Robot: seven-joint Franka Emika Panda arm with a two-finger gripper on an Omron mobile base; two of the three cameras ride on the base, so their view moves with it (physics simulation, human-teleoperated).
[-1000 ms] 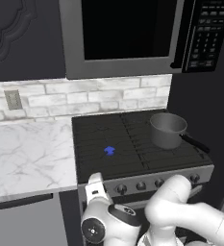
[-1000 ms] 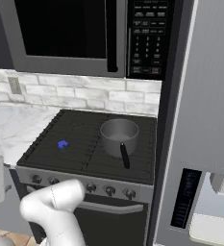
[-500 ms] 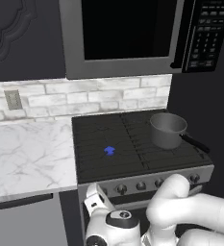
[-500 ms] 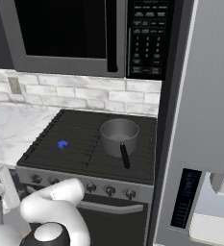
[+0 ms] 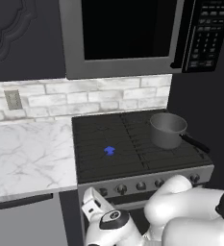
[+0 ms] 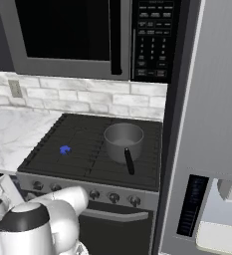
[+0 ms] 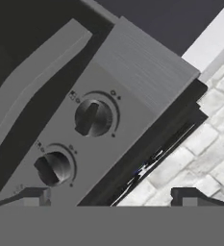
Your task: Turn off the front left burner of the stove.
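Observation:
The stove (image 5: 147, 180) has a black grated top and a steel front with a row of dark knobs (image 5: 122, 189). A small blue flame marks the front left burner (image 5: 109, 151), also visible from the right base (image 6: 64, 150). My gripper (image 5: 95, 202) hangs low before the left end of the knob row, also seen from the right base (image 6: 5, 187). In the hand view my gripper (image 7: 111, 196) is open, its fingertips (image 7: 36, 195) wide apart with nothing between them. Two knobs lie ahead, one upper (image 7: 92, 117) and one lower (image 7: 53, 168), at a short distance.
A grey saucepan (image 5: 167, 130) with a black handle sits on the stove's right side. A marble counter (image 5: 27, 153) lies to the left, a microwave (image 5: 128, 36) hangs above, and the oven-door bar handle (image 6: 117, 214) runs under the knobs. A tall steel appliance (image 6: 207, 149) stands on the right.
My arm has swung lower in front of the stove. The hand has dropped a little at the left end of the knob row. The flame still burns.

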